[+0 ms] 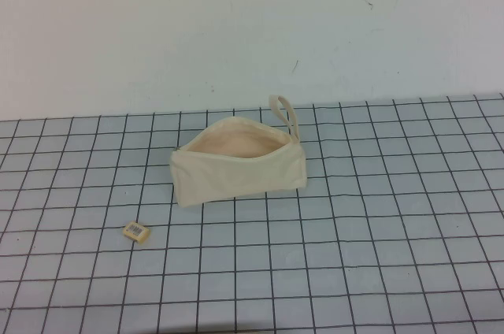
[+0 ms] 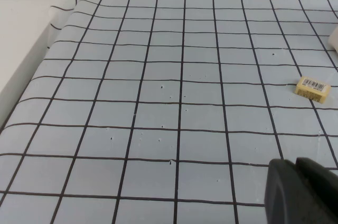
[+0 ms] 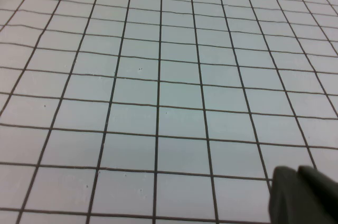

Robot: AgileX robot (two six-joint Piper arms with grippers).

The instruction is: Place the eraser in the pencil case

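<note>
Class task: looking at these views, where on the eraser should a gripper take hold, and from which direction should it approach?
Grip the eraser across its two long side faces, probably from straight above: it lies flat, label up, alone on the gridded mat, apart from the open pencil case. The left gripper sees it; the right gripper sees only mat.

We see the pencil case (image 1: 236, 172), cream, mouth open upward, loop strap at its 1 o'clock. Tan labelled eraser (image 1: 137, 231) lies flat, apart at its 8 o'clock.
</note>
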